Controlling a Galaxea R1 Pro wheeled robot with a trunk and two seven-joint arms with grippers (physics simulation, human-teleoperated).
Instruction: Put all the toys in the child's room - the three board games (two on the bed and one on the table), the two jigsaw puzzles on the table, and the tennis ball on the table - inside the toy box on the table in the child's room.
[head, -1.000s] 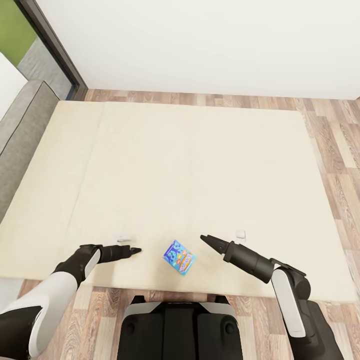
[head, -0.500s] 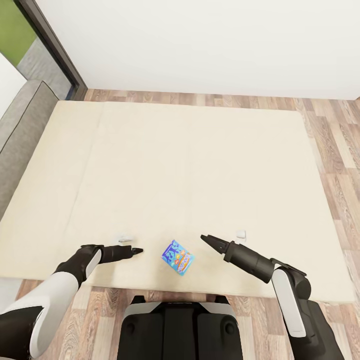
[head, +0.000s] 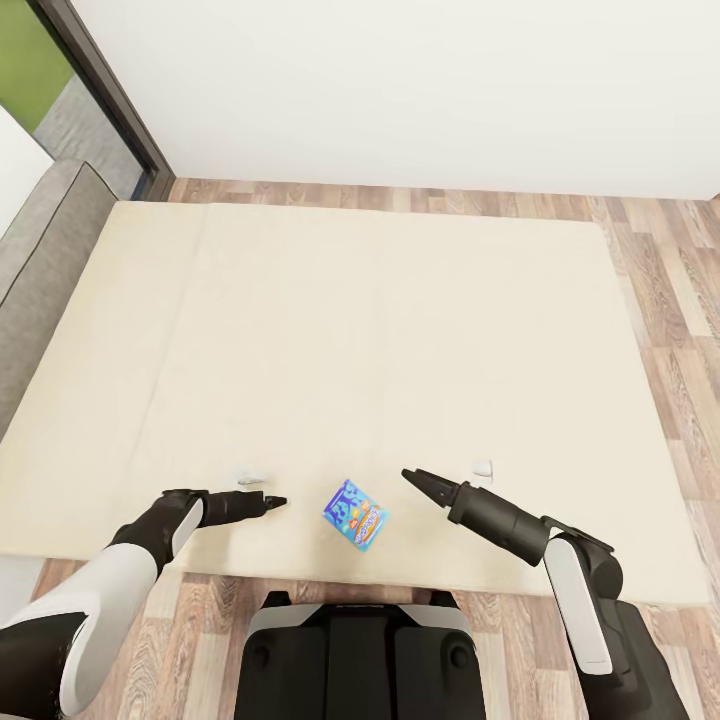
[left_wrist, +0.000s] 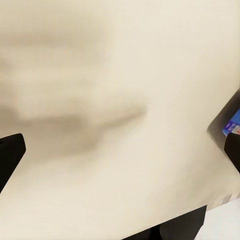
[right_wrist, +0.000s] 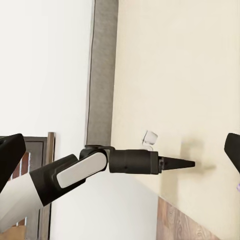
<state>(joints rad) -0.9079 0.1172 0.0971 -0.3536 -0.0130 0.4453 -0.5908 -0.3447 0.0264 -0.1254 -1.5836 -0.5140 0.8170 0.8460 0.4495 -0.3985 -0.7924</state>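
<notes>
Fingers of both arms hover low over the near edge of the bed (head: 380, 330), nothing held. The left gripper (head: 272, 500) looks closed to a point in the head view, though the wrist view shows dark tips at both edges, so I cannot tell its opening. The right gripper (head: 412, 477) likewise cannot be judged. Between them a blue board game (head: 356, 514) lies flat on the mattress, apart from both. Beyond the bed are wood floor (head: 660, 260) and a white wall (head: 420, 90).

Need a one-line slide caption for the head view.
Blue board game lies near the bed's front edge, between the left tool and right tool, neither touching it.
</notes>
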